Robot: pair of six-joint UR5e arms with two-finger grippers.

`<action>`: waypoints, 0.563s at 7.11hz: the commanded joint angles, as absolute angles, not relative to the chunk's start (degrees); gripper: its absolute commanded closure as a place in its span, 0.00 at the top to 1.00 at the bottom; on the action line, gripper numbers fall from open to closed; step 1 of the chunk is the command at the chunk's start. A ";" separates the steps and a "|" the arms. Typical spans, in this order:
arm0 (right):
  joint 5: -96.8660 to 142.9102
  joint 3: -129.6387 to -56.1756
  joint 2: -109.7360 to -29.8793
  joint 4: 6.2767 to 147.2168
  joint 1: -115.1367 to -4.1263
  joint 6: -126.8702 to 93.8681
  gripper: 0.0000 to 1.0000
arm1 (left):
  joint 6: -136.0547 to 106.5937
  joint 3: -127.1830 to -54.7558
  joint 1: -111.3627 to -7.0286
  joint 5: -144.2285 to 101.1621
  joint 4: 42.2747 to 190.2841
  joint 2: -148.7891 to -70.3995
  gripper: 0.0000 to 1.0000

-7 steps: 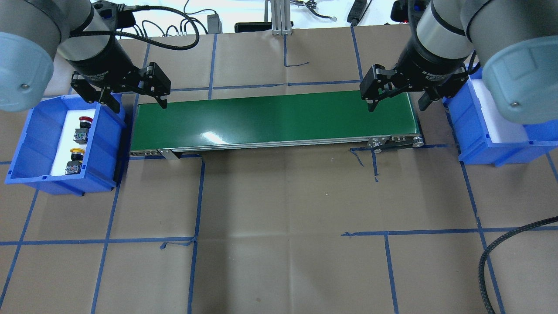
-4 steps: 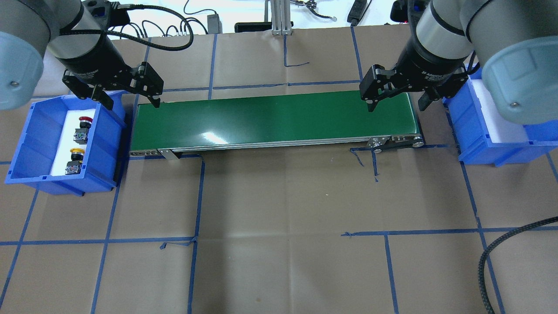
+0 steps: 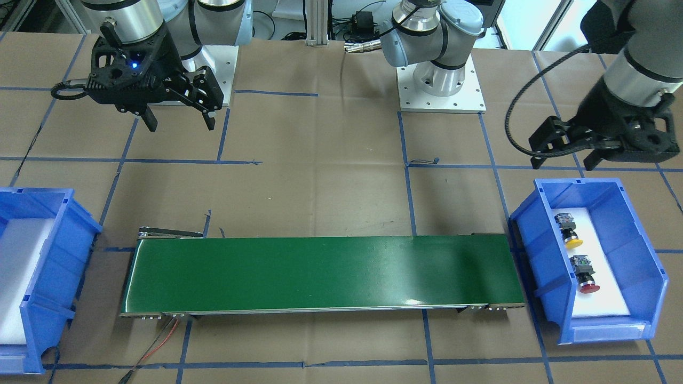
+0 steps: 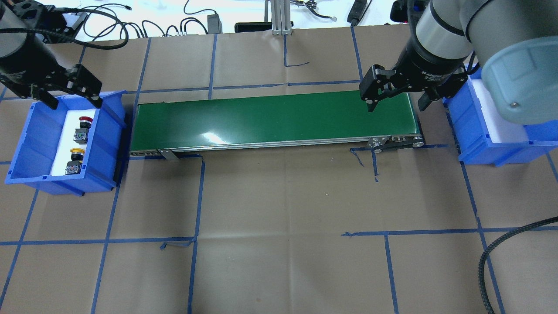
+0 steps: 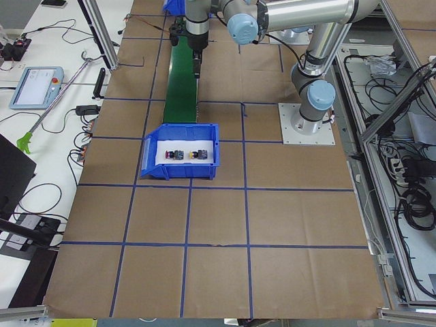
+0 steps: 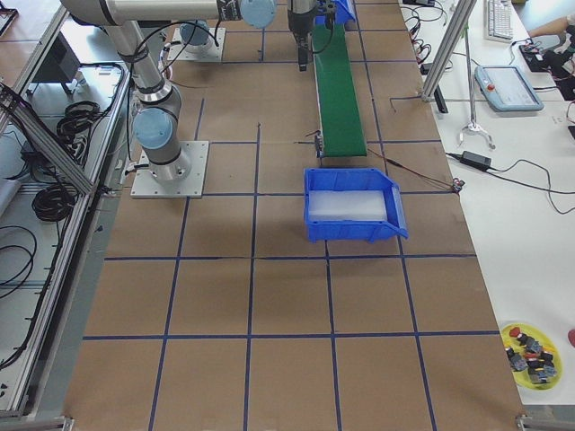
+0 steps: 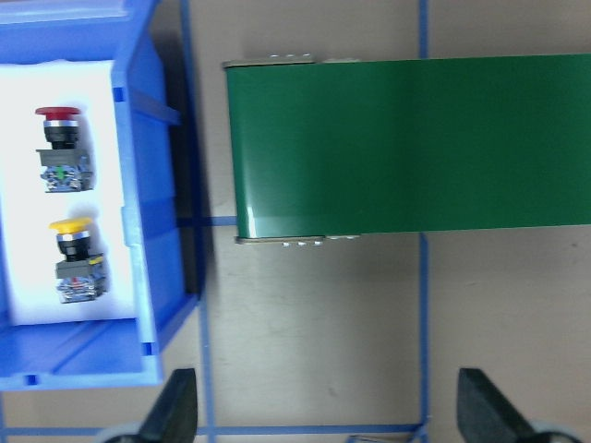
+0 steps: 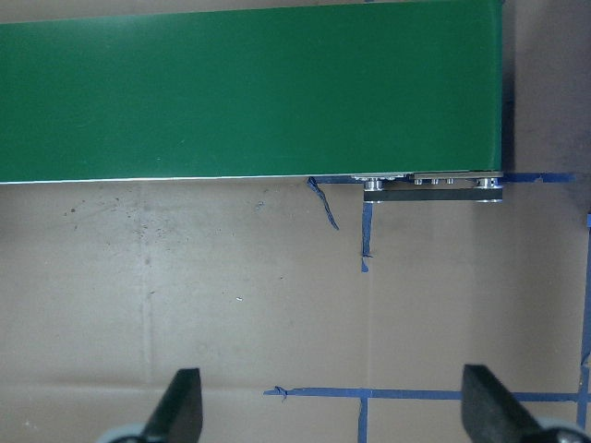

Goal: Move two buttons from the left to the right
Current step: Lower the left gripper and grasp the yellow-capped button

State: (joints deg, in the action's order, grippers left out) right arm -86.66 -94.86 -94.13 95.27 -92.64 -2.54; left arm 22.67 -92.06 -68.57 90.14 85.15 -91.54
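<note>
Plainly, both buttons lie on their sides on the white pad inside the blue bin [image 4: 107,139] at the left edge of the overhead view. The red button [image 4: 83,127] sits toward the top of that bin and the yellow button [image 4: 75,160] below it, the two apart. Each has its round cap pointing up the frame and a black-grey block behind it. The left wrist view shows what the overhead blurs: a dark neck under each cap and a green mark on the red one's block.

The left gripper [image 4: 75,103] hangs over the bin's upper rim, jaws spread wide, holding nothing. The right gripper [image 4: 396,107], at the upper right, hangs over the right end of the green belt [image 4: 274,117], jaws likewise wide apart and empty. Beside it, the second blue bin [image 4: 471,139] is half hidden by the arm; the right side view shows its white pad in full. That view alone shows a yellow dish [image 6: 530,355] of small parts at its lower right.
</note>
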 commanded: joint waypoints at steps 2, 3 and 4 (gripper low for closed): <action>-86.66 -94.92 -94.13 95.27 -92.64 -2.55 1.00 | 33.90 -93.34 -54.88 90.09 83.77 -93.59 1.00; -86.66 -94.92 -94.13 95.27 -92.64 -2.55 1.00 | 34.88 -93.60 -53.71 90.17 83.06 -94.39 1.00; -86.57 -95.53 -94.22 95.45 -92.64 -2.55 1.00 | 35.33 -94.73 -53.35 90.09 80.36 -95.00 1.00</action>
State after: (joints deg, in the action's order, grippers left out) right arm -86.64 -95.10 -94.15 95.32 -92.64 -2.55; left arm 34.29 -93.80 -54.57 90.14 82.63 -94.15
